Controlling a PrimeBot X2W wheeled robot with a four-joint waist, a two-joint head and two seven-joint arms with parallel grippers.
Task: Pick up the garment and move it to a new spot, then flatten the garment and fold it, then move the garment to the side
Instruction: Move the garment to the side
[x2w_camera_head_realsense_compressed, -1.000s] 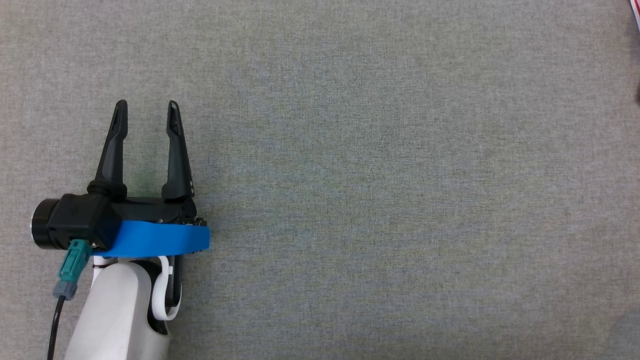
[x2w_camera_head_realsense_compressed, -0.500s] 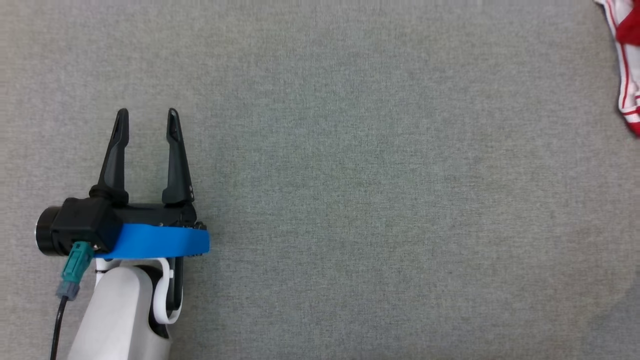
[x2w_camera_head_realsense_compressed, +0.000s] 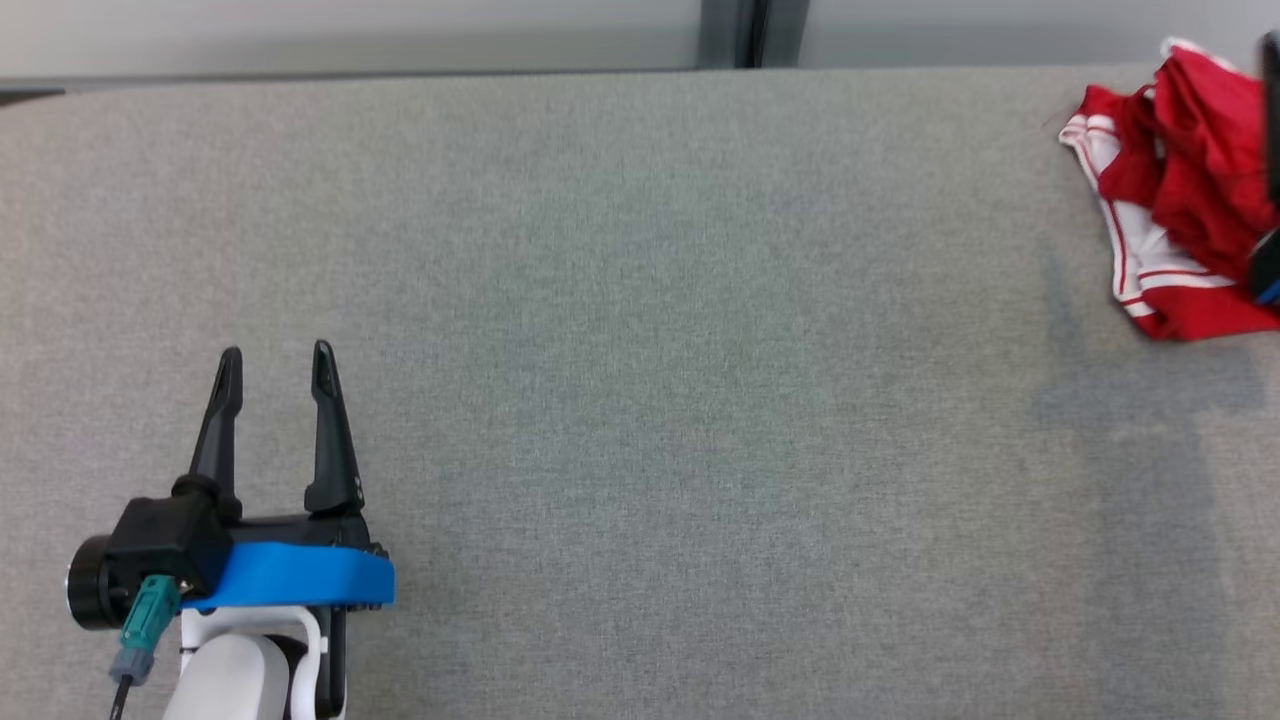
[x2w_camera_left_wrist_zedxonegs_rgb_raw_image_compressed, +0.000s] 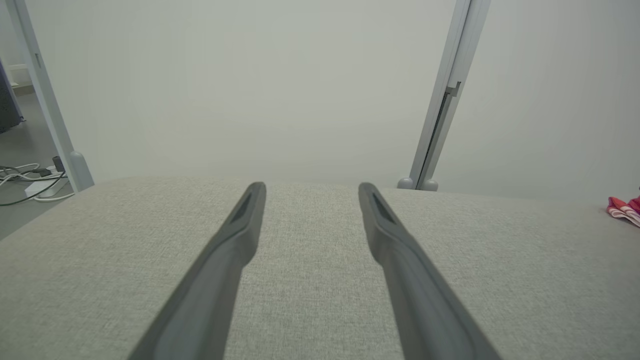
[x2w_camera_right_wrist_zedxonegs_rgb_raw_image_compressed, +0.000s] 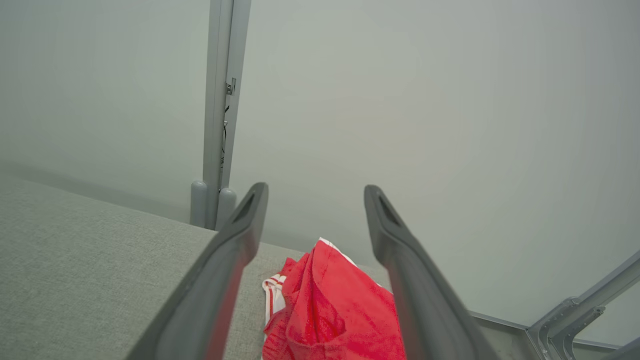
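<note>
Your red-and-white garment lies bunched at the worktop's far right corner, just below your right hand, which is spread wide and holds nothing. Your left hand, also wide and empty, sits well apart, near left.

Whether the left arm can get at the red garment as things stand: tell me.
Probably not. The open left pincer hovers at the grey surface's near left, the garment crumpled at the far right. Nothing lies between, but the stretch looks too long.
</note>
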